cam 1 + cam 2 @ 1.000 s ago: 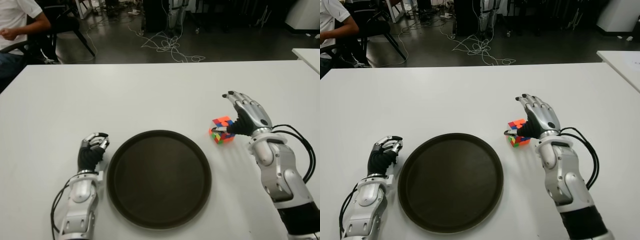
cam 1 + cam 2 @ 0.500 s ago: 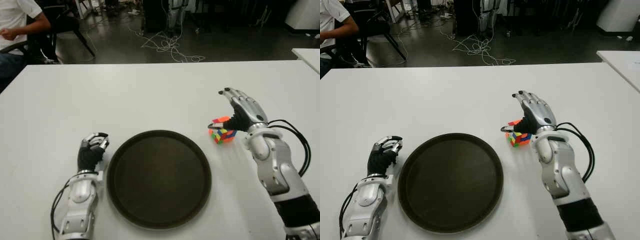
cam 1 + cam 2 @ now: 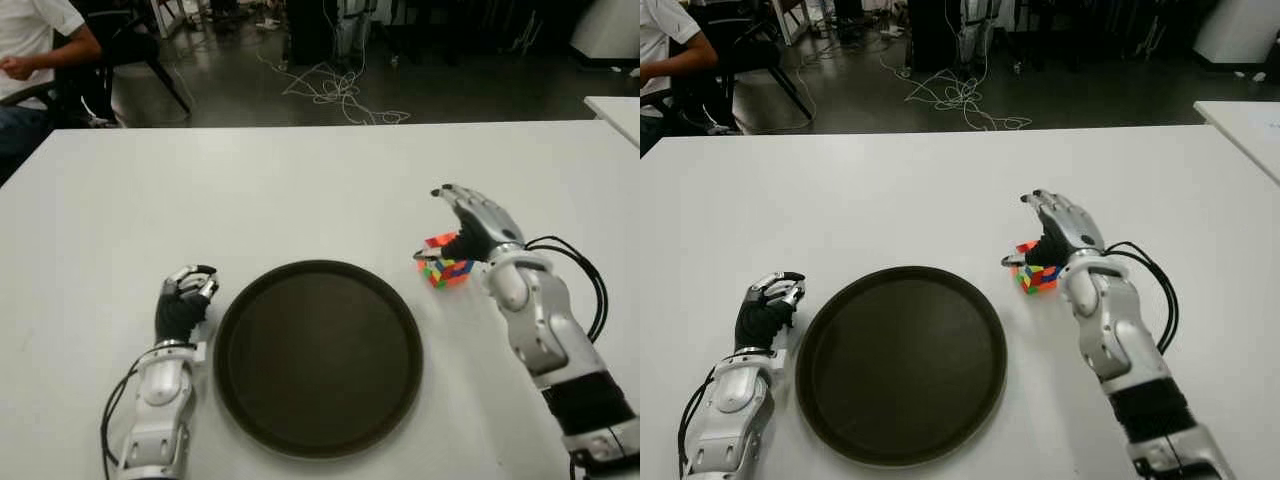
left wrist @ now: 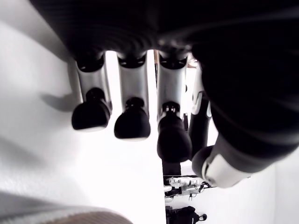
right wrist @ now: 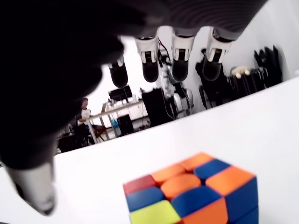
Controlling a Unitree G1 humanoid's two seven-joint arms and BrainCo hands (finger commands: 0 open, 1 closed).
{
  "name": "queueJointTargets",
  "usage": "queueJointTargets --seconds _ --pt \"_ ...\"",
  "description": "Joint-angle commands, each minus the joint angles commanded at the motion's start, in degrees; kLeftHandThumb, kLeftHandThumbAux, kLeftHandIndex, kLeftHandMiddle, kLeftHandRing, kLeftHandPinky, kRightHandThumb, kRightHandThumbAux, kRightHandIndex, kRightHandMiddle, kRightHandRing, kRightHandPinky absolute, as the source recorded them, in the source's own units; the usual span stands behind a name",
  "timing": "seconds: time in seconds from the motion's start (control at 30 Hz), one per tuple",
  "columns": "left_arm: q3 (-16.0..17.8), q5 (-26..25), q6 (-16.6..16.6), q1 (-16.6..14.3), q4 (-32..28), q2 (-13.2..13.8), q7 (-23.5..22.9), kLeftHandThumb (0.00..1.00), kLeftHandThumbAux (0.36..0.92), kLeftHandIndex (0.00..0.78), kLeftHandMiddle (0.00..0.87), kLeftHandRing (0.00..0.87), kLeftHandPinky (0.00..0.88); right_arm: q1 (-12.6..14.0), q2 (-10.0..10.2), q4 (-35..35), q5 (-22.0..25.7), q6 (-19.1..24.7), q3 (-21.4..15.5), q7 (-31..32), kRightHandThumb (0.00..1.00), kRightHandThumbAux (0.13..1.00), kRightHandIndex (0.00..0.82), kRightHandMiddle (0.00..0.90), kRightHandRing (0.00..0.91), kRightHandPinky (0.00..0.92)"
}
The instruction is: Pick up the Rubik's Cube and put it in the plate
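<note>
Right wrist view shows the right hand, fingers spread, now lowered over the Rubik's Cube beside the plate, ready to grasp.

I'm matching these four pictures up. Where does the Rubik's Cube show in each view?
Left eye: Rubik's Cube right of the plate, under the right hand.
Right eye: same spot.
Left wrist: not in it.
Right wrist: low, beneath the open fingers.
Shared landmark: the white table top.

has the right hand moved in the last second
Yes. The right hand has shifted left toward the plate, over the Rubik's Cube, fingers open.
</note>
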Motion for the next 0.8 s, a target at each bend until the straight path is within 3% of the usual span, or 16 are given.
queueJointTargets --seconds 0.6,0.8 --pt "-0.16 -0.27 -0.87 0.20 0.12 0.27 -0.68 0.707 0.706 0.443 0.799 0.813 0.798 -5.26 -0.23 10.09 2.02 -1.60 1.18 -2.00 0.000 0.620 0.000 0.000 0.000 0.000" --pt "0.14 -0.76 -0.60 0.06 0.07 -0.02 -0.59 0.708 0.706 0.443 0.802 0.812 0.800 -5.78 -0.44 11.63 2.31 -2.03 1.70 -3.17 0.000 0.621 0.000 0.000 0.000 0.000"
